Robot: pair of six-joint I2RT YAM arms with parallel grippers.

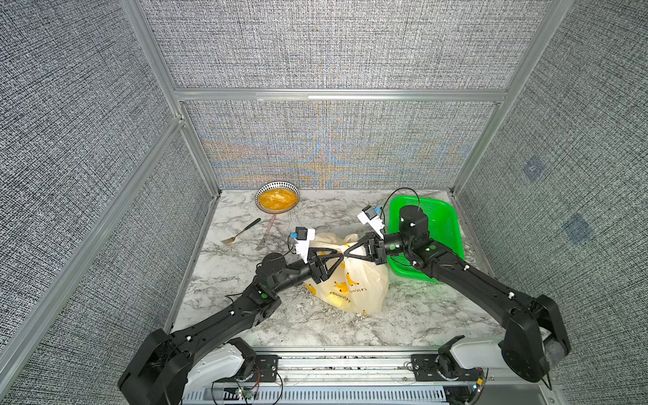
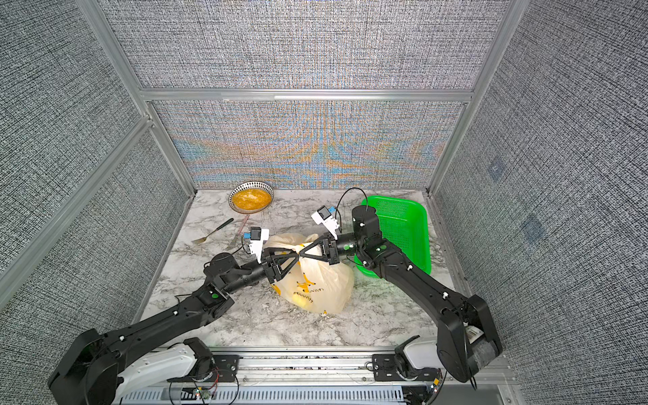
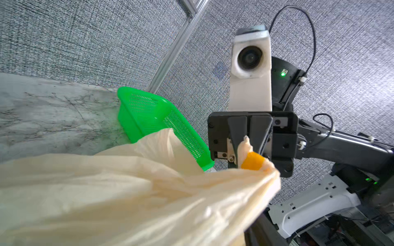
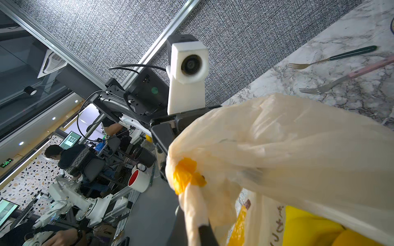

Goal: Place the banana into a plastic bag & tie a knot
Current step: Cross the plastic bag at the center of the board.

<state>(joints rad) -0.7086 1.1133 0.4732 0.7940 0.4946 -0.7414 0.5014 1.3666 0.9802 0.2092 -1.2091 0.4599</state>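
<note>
Right gripper (image 3: 248,149) noted fully closed, a cream tail of the knot (image 3: 255,164) pinched between its fingers; left gripper (image 1: 341,257) recorded almost tip to tip with it at the gathered top of the bag (image 1: 354,287), its opening not discernible and no hold confirmed. Bag found lying on the table (image 1: 420,315) between the arms, just beside the basket (image 1: 445,224), knot uppermost. Yellow banana bunches (image 1: 350,278) and dark Japanese lettering (image 1: 339,298) observed printed on the film, the characters too small and creased to be read
</note>
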